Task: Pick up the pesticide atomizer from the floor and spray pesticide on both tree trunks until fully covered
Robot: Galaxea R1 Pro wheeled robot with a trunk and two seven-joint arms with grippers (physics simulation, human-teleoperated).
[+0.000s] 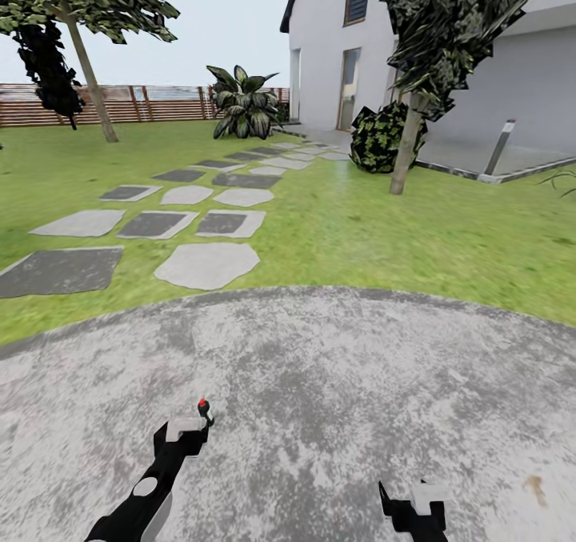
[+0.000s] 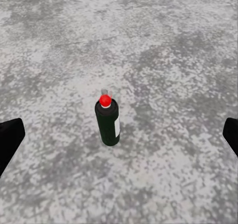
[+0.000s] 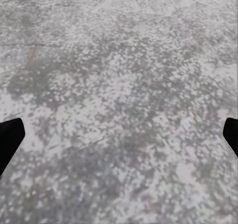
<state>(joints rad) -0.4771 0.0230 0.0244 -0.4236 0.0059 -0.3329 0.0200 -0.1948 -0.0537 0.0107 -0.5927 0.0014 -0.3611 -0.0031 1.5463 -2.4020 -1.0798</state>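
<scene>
Fingers of the left gripper [image 2: 119,134] were spread wide, black tips at opp. edges of the left wrist view, holding nothing & touching nothing. The pesticide atomizer [image 2: 107,120] stood between them but well clear of both, upright on the mottled grey floor [image 2: 173,60], long axis vertical, red top up, pale trigger head just behind the top; which way the nozzle faced I couldn't tell. In the head view the atomizer [image 1: 203,408] showed just beyond the left gripper [image 1: 186,430], its red tip poking up above it. Right gripper [image 3: 119,134] also wide open, empty, over bare paving; in the head view it [image 1: 412,500] sat low at the bottom edge, well apart from the bottle. Beyond the paving: grass, stepping stones [image 1: 208,265], two trees, one w/ trunk [image 1: 90,78] far left by the fence [image 1: 136,103], other trunk [image 1: 406,154] near the white house [image 1: 320,54].
</scene>
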